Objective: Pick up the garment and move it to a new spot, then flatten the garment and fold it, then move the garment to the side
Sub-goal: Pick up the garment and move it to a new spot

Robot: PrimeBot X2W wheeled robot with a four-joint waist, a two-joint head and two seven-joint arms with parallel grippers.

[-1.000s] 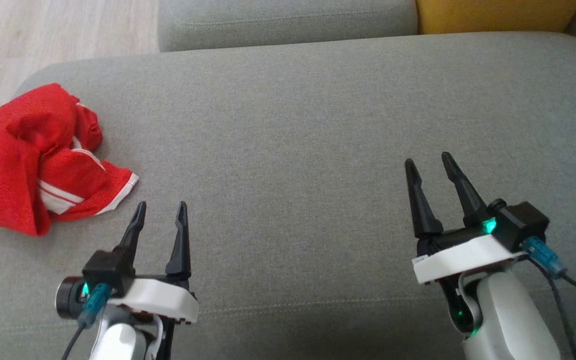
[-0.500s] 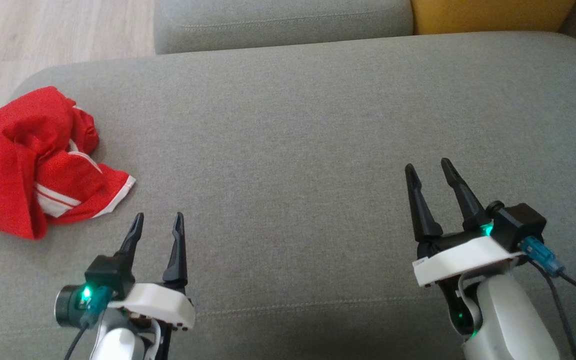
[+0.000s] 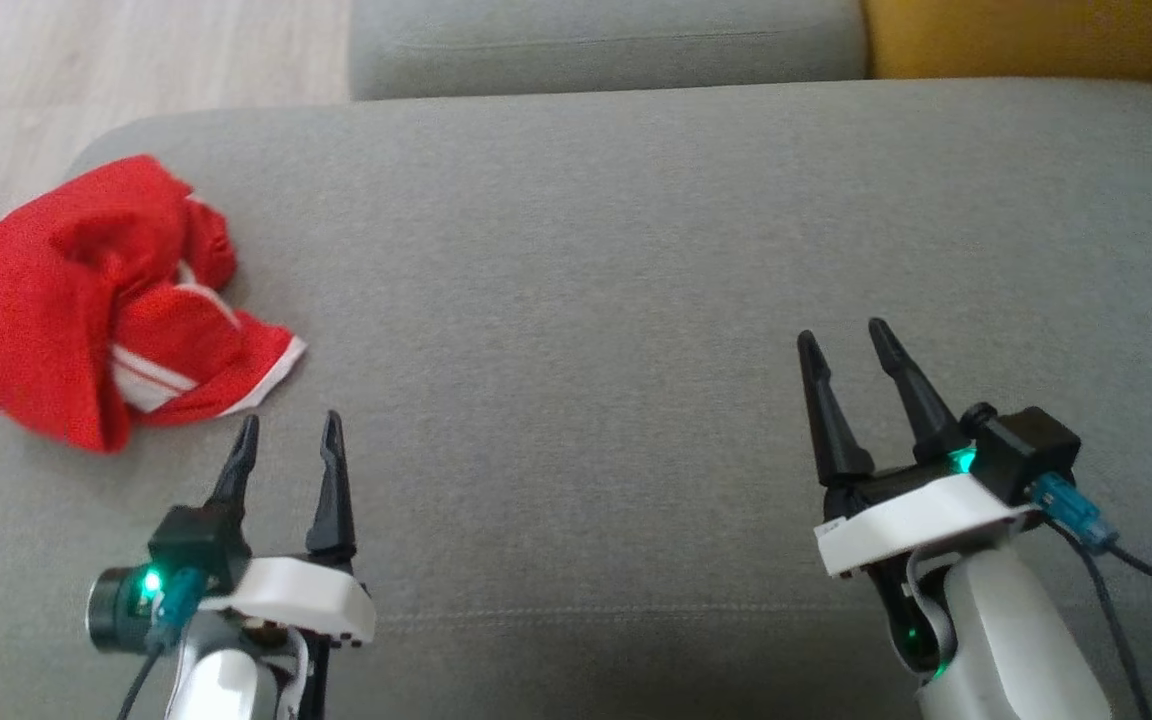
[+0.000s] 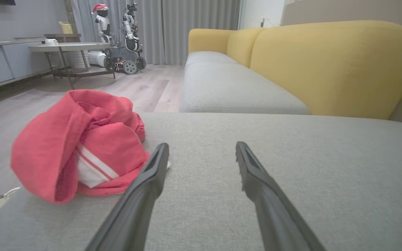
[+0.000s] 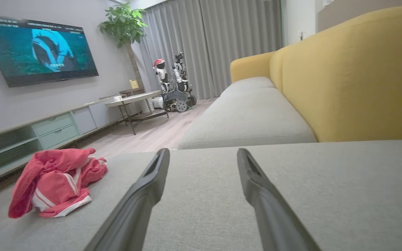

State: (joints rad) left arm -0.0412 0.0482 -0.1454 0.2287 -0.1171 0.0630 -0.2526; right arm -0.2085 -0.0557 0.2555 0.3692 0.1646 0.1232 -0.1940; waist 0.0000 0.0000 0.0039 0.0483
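Note:
A crumpled red garment (image 3: 101, 300) with white stripes lies bunched at the left end of the grey cushion (image 3: 596, 260), close to its left edge. It also shows in the left wrist view as a red heap (image 4: 79, 143) and in the right wrist view, the garment (image 5: 52, 183) far to the left. My left gripper (image 3: 286, 428) hovers open just below and right of the garment, nothing between its fingers. My right gripper (image 3: 844, 338) stands open over the right half of the cushion, far from the cloth.
A second grey seat cushion (image 3: 606, 45) lies beyond this one, with a yellow backrest (image 3: 1016, 35) at the far right. Wooden floor (image 3: 86, 70) lies past the cushion's left edge. A table and another robot (image 5: 173, 87) stand across the room.
The head camera has shifted, so the whole scene sits a little further right. My left gripper has edged up to the garment's lower right corner. The right gripper has held its place.

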